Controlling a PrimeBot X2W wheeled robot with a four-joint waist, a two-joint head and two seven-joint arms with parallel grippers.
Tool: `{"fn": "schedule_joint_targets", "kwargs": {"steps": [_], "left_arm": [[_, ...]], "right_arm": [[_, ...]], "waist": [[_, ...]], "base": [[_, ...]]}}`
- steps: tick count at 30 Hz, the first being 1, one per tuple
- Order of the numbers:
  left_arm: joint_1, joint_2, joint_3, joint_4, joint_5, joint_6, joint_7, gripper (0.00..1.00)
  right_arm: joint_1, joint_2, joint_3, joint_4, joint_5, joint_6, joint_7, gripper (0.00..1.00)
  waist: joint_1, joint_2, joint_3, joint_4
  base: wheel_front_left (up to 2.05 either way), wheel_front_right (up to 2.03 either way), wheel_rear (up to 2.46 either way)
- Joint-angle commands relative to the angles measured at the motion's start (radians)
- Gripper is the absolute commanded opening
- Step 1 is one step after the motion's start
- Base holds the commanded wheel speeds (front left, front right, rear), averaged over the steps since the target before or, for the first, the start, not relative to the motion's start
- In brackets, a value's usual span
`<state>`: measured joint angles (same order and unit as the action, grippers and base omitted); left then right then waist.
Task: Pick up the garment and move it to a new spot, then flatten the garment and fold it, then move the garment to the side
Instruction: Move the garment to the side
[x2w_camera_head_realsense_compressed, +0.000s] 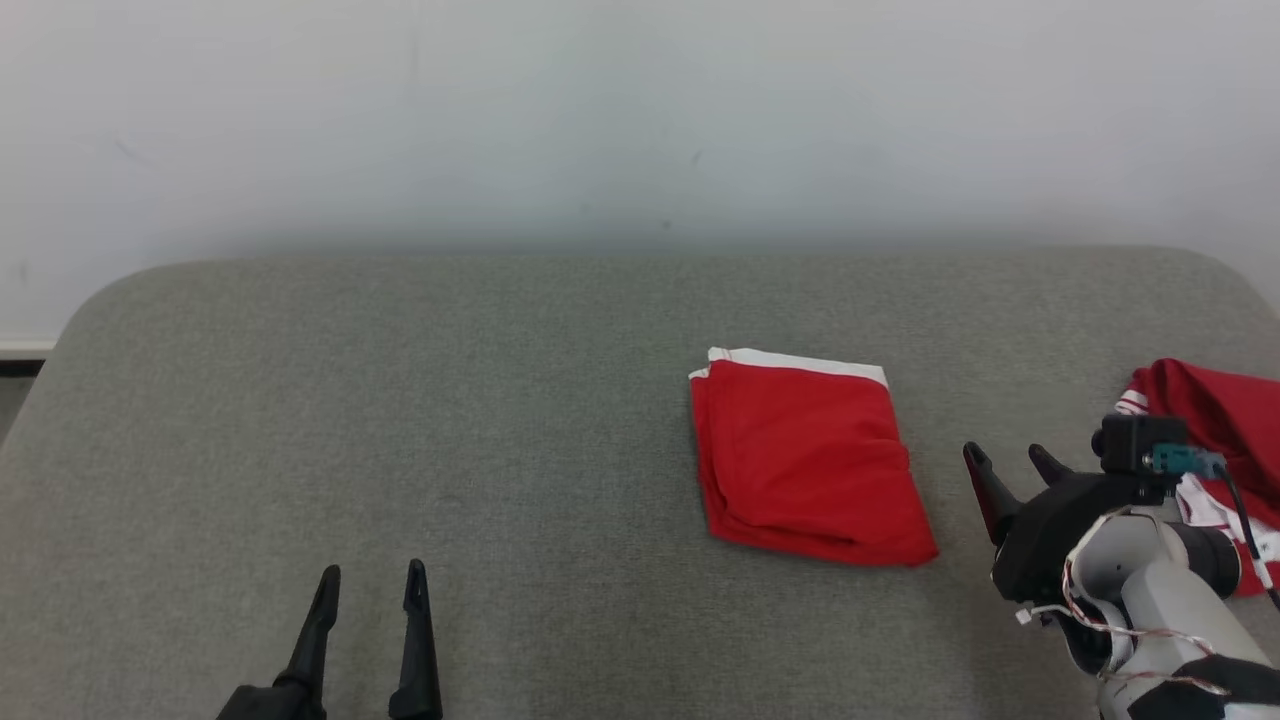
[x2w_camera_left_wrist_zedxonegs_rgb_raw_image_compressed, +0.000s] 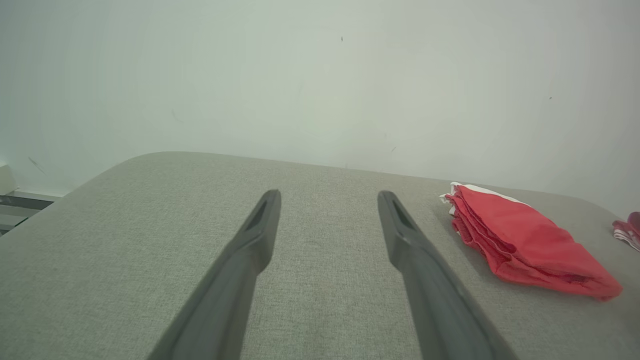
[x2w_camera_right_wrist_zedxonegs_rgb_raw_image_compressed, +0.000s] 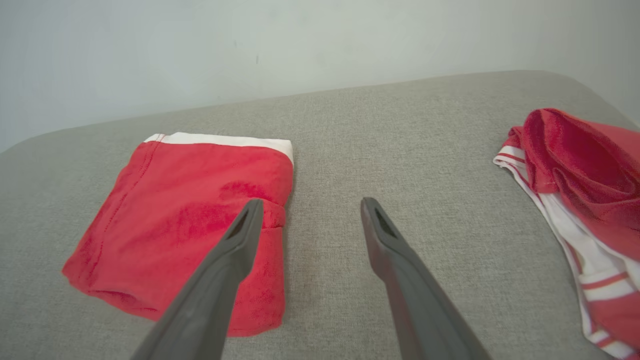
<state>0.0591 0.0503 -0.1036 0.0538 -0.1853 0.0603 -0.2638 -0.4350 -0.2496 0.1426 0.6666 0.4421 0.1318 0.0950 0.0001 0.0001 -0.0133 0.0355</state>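
garment (x2w_camera_head_realsense_compressed: 810, 460) looks soft, light, limp; best pinched at thick folded edge, through all layers. left hand (x2w_camera_head_realsense_compressed: 372, 570), right hand (x2w_camera_head_realsense_compressed: 1005, 455) both released.

I see a grey fabric-covered bench (x2w_camera_head_realsense_compressed: 400, 400) with rounded corners. A folded red garment (x2w_camera_head_realsense_compressed: 805, 455) with a white edge lies flat on it, just left of my right fingers (x2w_camera_head_realsense_compressed: 985, 490). A crumpled red-and-white garment (x2w_camera_head_realsense_compressed: 1215, 405) lies to their right.

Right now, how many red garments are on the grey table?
2: a folded red garment with white band, right of centre; a crumpled red-and-white striped garment at the right edge, partly hidden.
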Motion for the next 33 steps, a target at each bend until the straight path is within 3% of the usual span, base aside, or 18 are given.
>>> {"fn": "schedule_joint_targets", "kwargs": {"steps": [1,5,13,18,19,20,21,26,33], "left_arm": [[-0.024,0.000,-0.009,0.004,-0.008,-0.002,0.000,1.00],[-0.052,0.001,-0.037,0.011,-0.014,-0.007,0.000,1.00],[-0.090,0.000,-0.057,0.018,-0.017,-0.023,0.000,1.00],[-0.110,0.000,-0.062,0.018,-0.020,-0.021,0.000,1.00],[-0.115,0.000,-0.062,0.017,-0.021,-0.020,0.000,1.00],[-0.119,0.000,-0.061,0.016,-0.021,-0.018,0.000,1.00],[-0.122,0.000,-0.061,0.016,-0.021,-0.018,0.000,1.00],[-0.129,0.000,-0.046,0.020,-0.027,-0.010,0.000,1.00],[-0.123,0.001,-0.007,0.005,-0.048,-0.003,0.000,1.00]], "right_arm": [[-0.041,-0.002,-0.001,0.038,0.016,-0.003,0.039,1.00],[-0.156,0.022,-0.045,0.179,0.045,-0.003,0.166,1.00],[-0.255,0.020,-0.096,0.351,-0.011,-0.003,0.254,1.00],[-0.282,0.064,-0.114,0.432,-0.021,-0.003,0.303,1.00],[-0.283,0.071,-0.108,0.440,-0.025,-0.002,0.314,0.65],[-0.287,0.078,-0.094,0.443,-0.031,-0.001,0.324,0.24],[-0.288,0.079,-0.078,0.440,-0.038,-0.001,0.329,0.00],[-0.307,0.003,0.062,0.389,-0.106,-0.004,0.363,0.00],[-0.401,-0.111,0.336,0.213,-0.114,-0.003,0.427,0.00]], "waist": [[-0.0001,-0.0001,0.055,0.064],[-0.0001,-0.0001,0.100,0.134],[-0.0001,-0.0001,0.140,0.196],[-0.0001,-0.0001,0.156,0.211],[-0.0001,-0.0001,0.160,0.210],[-0.0001,-0.0001,0.164,0.208],[-0.0001,-0.0001,0.167,0.205],[-0.0001,-0.0001,0.164,0.171],[-0.0001,-0.0001,0.178,0.055]], "base": [[0.00,0.00,0.00],[0.00,0.00,0.00],[0.00,0.00,0.00],[0.00,0.00,0.00],[0.00,0.00,0.00],[0.00,0.00,0.00],[0.00,0.00,0.00],[0.00,0.00,0.00],[0.00,0.00,0.00]]}}
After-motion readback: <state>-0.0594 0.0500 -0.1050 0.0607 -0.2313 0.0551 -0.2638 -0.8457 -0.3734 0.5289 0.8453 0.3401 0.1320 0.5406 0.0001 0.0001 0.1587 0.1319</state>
